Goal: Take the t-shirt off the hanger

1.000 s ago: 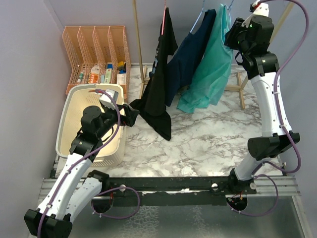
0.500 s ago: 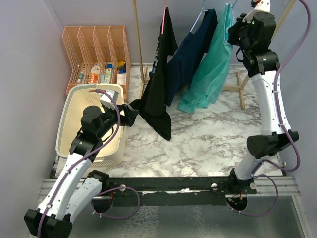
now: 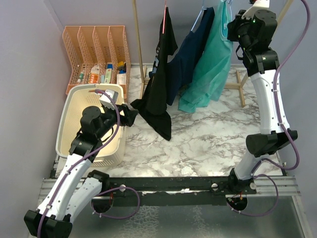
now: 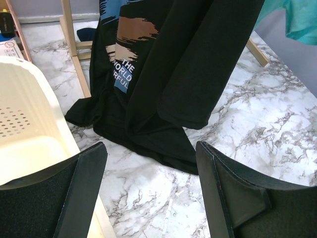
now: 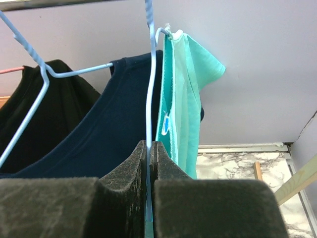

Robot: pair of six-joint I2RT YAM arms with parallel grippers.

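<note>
A teal t-shirt [image 3: 208, 74] hangs on a light blue wire hanger [image 5: 150, 74] at the right end of the rail, next to a navy shirt [image 3: 188, 54] and a black t-shirt [image 3: 158, 99]. My right gripper [image 3: 235, 24] is high up by the rail, shut on the blue hanger's wire [image 5: 149, 148]; the teal t-shirt [image 5: 183, 99] hangs just beyond the fingers. My left gripper [image 3: 132, 115] is open and empty [image 4: 151, 148], well above the table, facing the black t-shirt's hem [image 4: 163, 74].
A cream laundry basket [image 3: 69, 124] stands under my left arm, with an orange file rack [image 3: 96, 49] of small items behind it. The wooden rack's post [image 3: 136, 44] and foot [image 4: 74, 49] stand by the black shirt. A second blue hanger [image 5: 29, 114] carries the navy shirt [image 5: 89, 129].
My right gripper has risen and shifted slightly right with the hanger, lifting the teal t-shirt. The left arm has not moved.
</note>
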